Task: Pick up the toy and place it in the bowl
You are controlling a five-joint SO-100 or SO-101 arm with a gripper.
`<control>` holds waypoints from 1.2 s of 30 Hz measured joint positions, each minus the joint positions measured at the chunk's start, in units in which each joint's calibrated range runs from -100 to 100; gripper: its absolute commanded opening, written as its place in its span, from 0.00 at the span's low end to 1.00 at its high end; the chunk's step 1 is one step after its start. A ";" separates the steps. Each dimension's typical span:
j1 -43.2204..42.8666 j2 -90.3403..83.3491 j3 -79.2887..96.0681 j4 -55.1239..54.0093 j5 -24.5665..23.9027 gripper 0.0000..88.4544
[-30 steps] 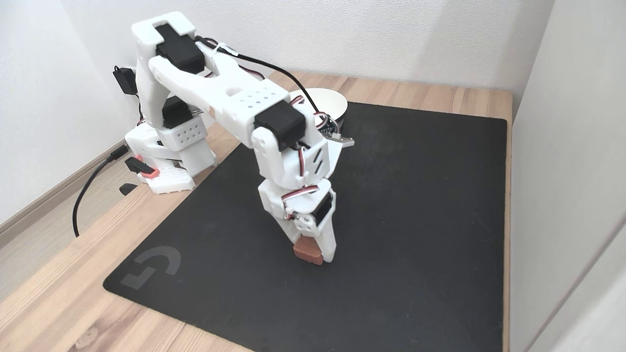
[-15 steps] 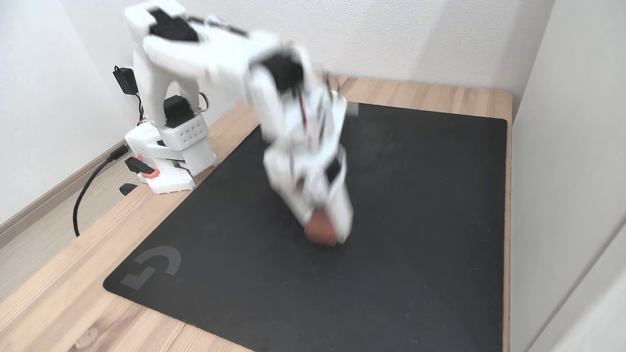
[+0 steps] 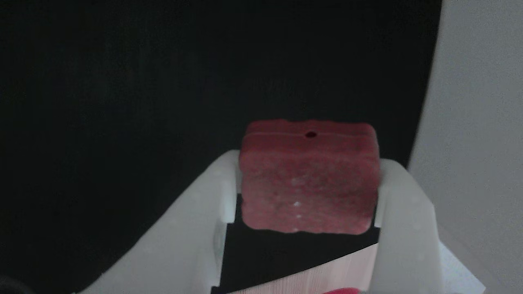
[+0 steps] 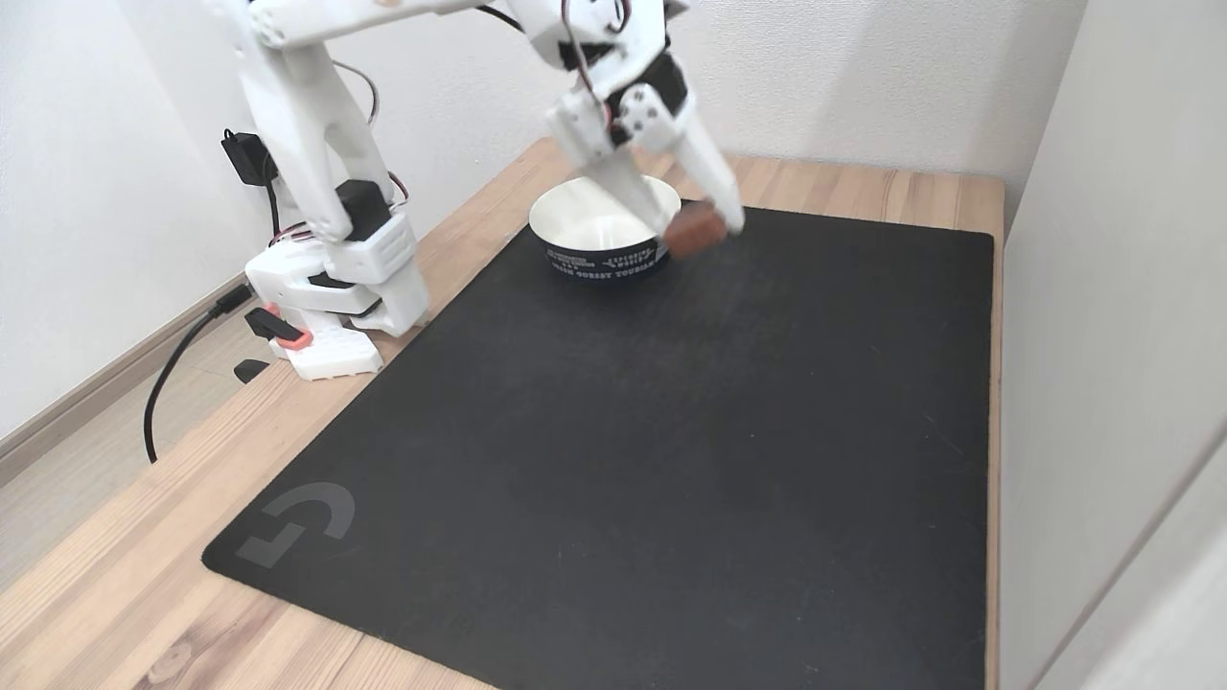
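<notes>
Toy point(image 4: 694, 233) rides clamped between the jaws, lifted clear of the black mat point(image 4: 613, 431) beside the bowl point(image 4: 602, 251); next it likely needs centring over the bowl before release

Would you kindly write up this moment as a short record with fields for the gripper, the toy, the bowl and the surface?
gripper: gripper shut on the toy, raised above the mat beside the bowl's rim
toy: red block clamped between both fingers, small round hole visible in the wrist camera's view; off the mat
bowl: white inside, dark printed band outside, at the mat's far edge; nothing visible in it
surface: black mat on a wooden table
task stage: toy lifted, not yet released
</notes>
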 measured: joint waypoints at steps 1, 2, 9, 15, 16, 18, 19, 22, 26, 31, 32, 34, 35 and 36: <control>-1.08 -2.08 3.02 -1.52 -0.77 0.03; -2.58 -4.41 6.33 -2.79 -1.44 0.03; -17.56 -21.82 32.31 -12.24 -5.92 0.03; -28.80 -33.97 52.24 -22.46 -11.22 0.03; -30.71 -35.72 55.27 -23.64 -12.41 0.03; -33.87 -39.22 63.01 -25.92 -13.69 0.03; -34.37 -40.30 64.81 -27.10 -14.52 0.03; -36.54 -43.88 73.41 -30.65 -15.55 0.04; -37.12 -45.55 77.47 -32.50 -15.60 0.10; -38.12 -45.80 78.51 -32.59 -15.65 0.28; -38.29 -45.80 78.60 -32.59 -15.65 0.28; -37.79 -45.80 78.60 -32.59 -15.65 0.28; -37.70 -45.80 78.60 -32.59 -15.65 0.28; -37.87 -45.80 78.60 -32.59 -15.65 0.28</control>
